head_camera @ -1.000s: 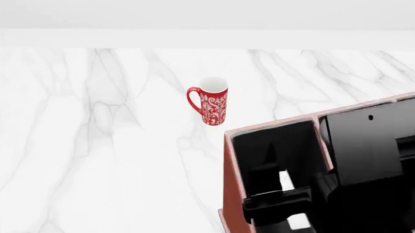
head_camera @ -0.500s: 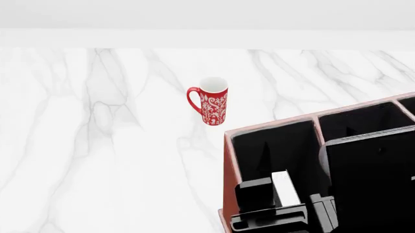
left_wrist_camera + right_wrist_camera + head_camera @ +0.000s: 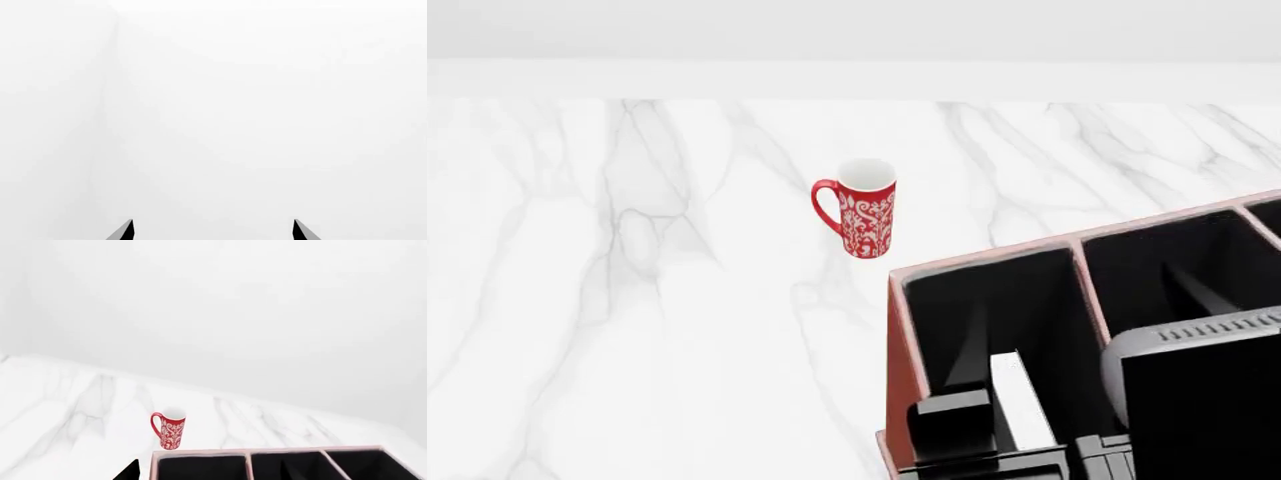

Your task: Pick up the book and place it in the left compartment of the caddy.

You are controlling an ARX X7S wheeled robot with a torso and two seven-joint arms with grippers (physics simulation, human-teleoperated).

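Standing well clear of the caddy (image 3: pixel 897 330): red mug (image 3: pixel 861 209).

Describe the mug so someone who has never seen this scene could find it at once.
On the white marble table, look just beyond the far left corner of the reddish-brown caddy. The mug stands there upright and alone: tall, red with white pattern, white inside.

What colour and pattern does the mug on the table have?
The mug is red with a white ornamental pattern and a white inside; the head view shows it best.
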